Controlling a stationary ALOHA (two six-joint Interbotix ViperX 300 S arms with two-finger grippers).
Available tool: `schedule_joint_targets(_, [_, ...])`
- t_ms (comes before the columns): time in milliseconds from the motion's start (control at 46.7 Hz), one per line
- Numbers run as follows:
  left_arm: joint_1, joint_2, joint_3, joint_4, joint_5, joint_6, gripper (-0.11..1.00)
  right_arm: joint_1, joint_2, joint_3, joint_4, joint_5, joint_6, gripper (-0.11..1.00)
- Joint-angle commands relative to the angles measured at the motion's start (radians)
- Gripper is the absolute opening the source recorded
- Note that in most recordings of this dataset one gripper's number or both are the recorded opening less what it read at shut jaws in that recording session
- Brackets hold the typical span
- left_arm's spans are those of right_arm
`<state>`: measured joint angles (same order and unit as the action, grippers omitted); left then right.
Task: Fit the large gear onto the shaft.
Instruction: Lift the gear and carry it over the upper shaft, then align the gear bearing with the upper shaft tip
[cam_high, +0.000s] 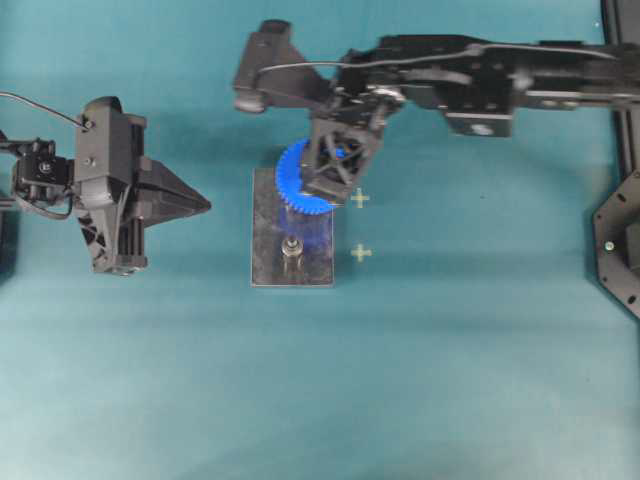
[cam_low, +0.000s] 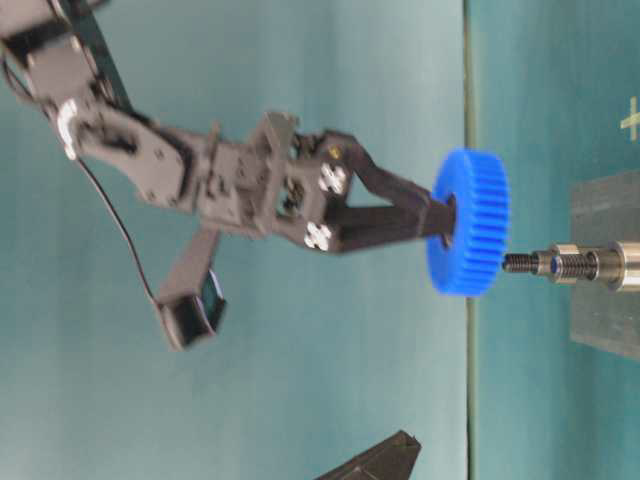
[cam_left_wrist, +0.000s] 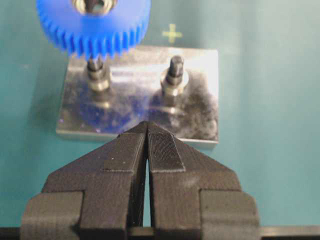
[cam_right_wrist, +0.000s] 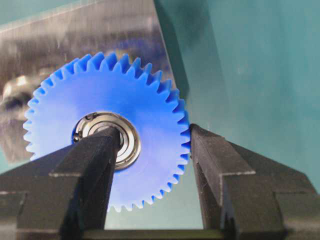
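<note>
step: alignment before insertion. The large gear (cam_low: 468, 222) was carried above the grey plate (cam_high: 268, 262), not yet seated on any peg.
right gripper (cam_right_wrist: 152, 142): grasping the gear. One finger sat in the silver bearing ring (cam_right_wrist: 109, 137) at the hub, the other pressed on the toothed rim, so the grip spanned hub to edge.
gear position: in the overhead view it hung over the far end of the plate, hiding the peg there. In the table-level view its face stood just clear of a threaded peg tip, with a visible gap.
shaft (cam_left_wrist: 96, 75): target, judged from the left wrist view to be the peg directly under the gear. The second peg (cam_left_wrist: 174, 76) stood beside it, uncovered.
alignment: uncertain. In the table-level view the peg tip pointed at the lower part of the gear face rather than the hub, but that may be the other peg lined up by perspective. I could not tell bore-to-shaft offset from these views.
left gripper (cam_left_wrist: 146, 145): clenched, empty, parked near the plate edge and pointing at it, well apart from the gear.
next move: centre the bore over the shaft, keep the gear face square to the peg axis, then lower straight down.
risk: the finger in the bore probably blocks full seating, so release would be needed once the peg tip had entered.
table (cam_high: 450, 380): teal cloth, two pale cross marks (cam_high: 360, 198) beside the plate.
</note>
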<state>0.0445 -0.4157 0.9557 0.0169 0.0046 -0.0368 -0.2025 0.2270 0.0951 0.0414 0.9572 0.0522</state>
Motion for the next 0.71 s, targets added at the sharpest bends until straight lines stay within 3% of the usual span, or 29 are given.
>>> schedule_joint_targets(0, [0.000,-0.014,-0.008,0.002,-0.009,-0.003,0.00,-0.002,0.000,-0.051,0.003,0.000,-0.006,0.49])
schedule_joint_targets(686, [0.000,-0.061,0.021,0.002,-0.035,-0.002,0.00,-0.003,0.071,-0.100,0.002,0.015,-0.005,0.49])
